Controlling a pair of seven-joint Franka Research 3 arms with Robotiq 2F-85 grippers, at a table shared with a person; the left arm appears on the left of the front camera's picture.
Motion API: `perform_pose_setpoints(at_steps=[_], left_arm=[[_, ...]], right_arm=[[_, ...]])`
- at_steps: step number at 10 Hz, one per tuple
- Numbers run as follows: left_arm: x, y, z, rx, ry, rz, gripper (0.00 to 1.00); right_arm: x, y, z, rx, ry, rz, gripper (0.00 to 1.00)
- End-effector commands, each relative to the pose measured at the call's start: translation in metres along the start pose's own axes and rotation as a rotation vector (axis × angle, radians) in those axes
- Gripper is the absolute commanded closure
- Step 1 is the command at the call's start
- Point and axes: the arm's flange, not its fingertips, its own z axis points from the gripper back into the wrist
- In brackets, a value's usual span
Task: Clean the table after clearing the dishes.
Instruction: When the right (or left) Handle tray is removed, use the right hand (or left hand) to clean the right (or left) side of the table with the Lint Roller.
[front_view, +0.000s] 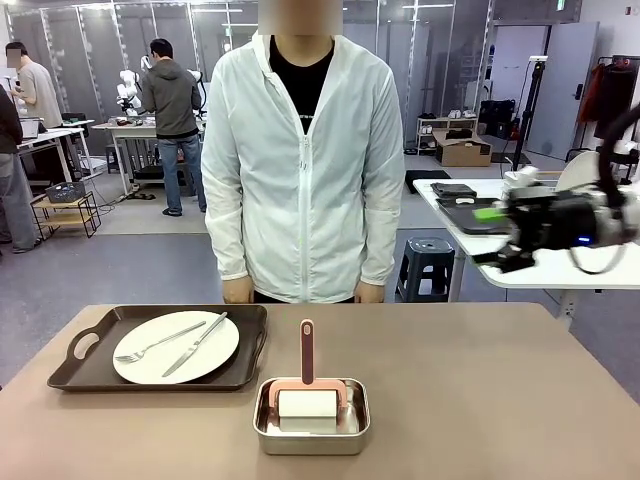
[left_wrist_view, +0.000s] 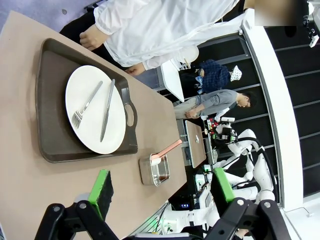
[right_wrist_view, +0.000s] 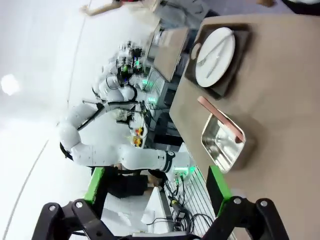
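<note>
You see the table (front_view: 480, 400) with a person (front_view: 300, 150) standing at its far edge, hands low. The tray (front_view: 75, 362) sits left of middle and carries the plate (front_view: 150, 368). The steel pan (front_view: 265, 425) is just right of the tray, near your edge. The left gripper (left_wrist_view: 162, 192) and right gripper (right_wrist_view: 156, 192) are both spread wide and empty; the right one is blurred in the front view. The lint roller (front_view: 307, 350) stands in the pan, its roll half sunk. The knife (front_view: 197, 343) and fork (front_view: 155, 345) lie side by side on the plate.

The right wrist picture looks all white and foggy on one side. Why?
Right wrist view: bright light washes out its left half, while the plate is clear. Front view: the right gripper is smeared. Left wrist view: sharp, though straight lines bend near its edges.
</note>
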Motion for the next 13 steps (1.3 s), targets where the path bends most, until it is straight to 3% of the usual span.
perform_pose_setpoints(at_steps=[1, 3, 5, 10, 11, 12, 13], left_arm=[[0.0, -0.002, 0.003, -0.012, -0.006, -0.003, 0.0], [0.0, -0.002, 0.003, -0.012, -0.006, -0.003, 0.0], [0.0, -0.002, 0.003, -0.012, -0.006, -0.003, 0.0], [0.0, -0.002, 0.003, -0.012, -0.006, -0.003, 0.0], [0.0, -0.002, 0.003, -0.012, -0.006, -0.003, 0.0], [0.0, -0.002, 0.003, -0.012, -0.006, -0.003, 0.0], [0.0, -0.002, 0.003, -0.012, -0.006, -0.003, 0.0]], right_arm=[[-0.013, -0.013, 0.053, -0.027, -0.08, -0.107, 0.0], [-0.047, -0.033, 0.116, -0.138, -0.227, -0.177, 0.0], [-0.093, -0.038, 0.158, -0.161, -0.382, -0.236, 0.0], [-0.191, -0.072, 0.181, -0.097, -0.632, -0.349, 0.0], [-0.198, -0.071, 0.183, -0.11, -0.649, -0.326, 0.0], [-0.179, -0.08, 0.185, -0.109, -0.558, -0.336, 0.0], [-0.179, -0.08, 0.185, -0.109, -0.558, -0.336, 0.0]])
